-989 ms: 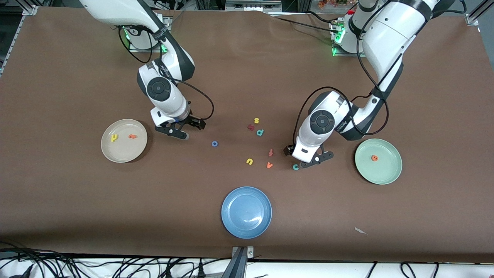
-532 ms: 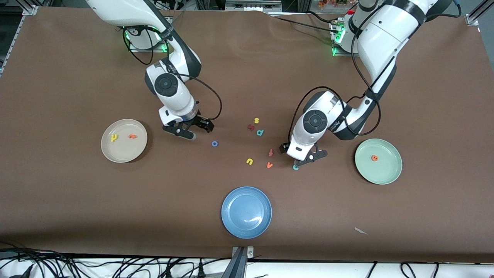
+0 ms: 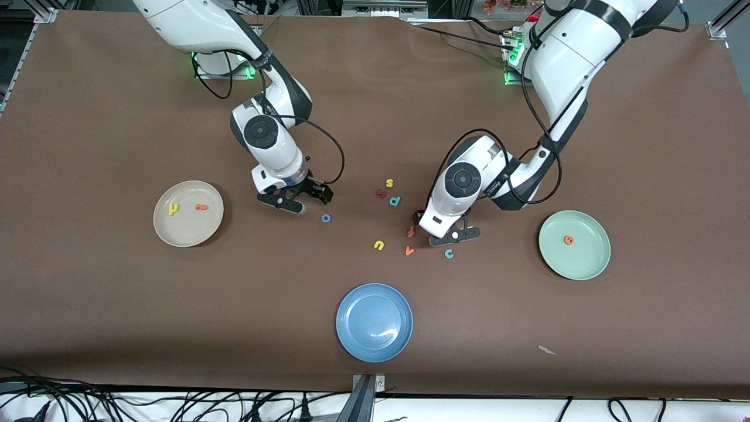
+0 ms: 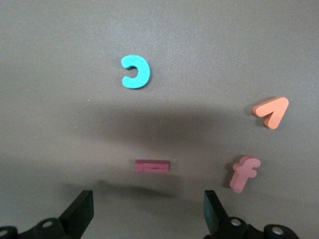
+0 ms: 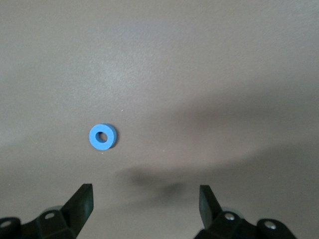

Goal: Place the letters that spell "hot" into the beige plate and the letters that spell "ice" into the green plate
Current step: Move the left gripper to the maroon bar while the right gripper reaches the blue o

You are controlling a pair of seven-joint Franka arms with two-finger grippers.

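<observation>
The beige plate (image 3: 176, 231) holds the yellow "h" (image 3: 173, 208) and the orange "t" (image 3: 201, 207). Between that plate and the loose letters lies the blue "o" (image 3: 326, 218) (image 5: 103, 137). My right gripper (image 3: 302, 198) (image 5: 144, 206) hovers open just beside the "o", holding nothing. The green plate (image 3: 586, 264) holds the orange "e" (image 3: 568, 240). On the cloth lies the teal "c" (image 3: 449, 253) (image 4: 135, 72). The dark red "i" (image 4: 152, 166) is hidden under my left hand in the front view. My left gripper (image 3: 438, 227) (image 4: 148, 216) is open and empty, low over the cloth just short of the "i".
A blue plate (image 3: 374, 340) sits near the table's front edge. Other loose letters are a yellow "s" (image 3: 389, 183), a chunky dark red letter (image 3: 381, 193), a teal "p" (image 3: 395, 201), a yellow "u" (image 3: 379, 245), an orange "v" (image 3: 409, 251) and a reddish "f" (image 3: 411, 231).
My left gripper has slid away from the green plate, past the "c", toward the "f". My right gripper has moved away from the beige plate toward the "o".
</observation>
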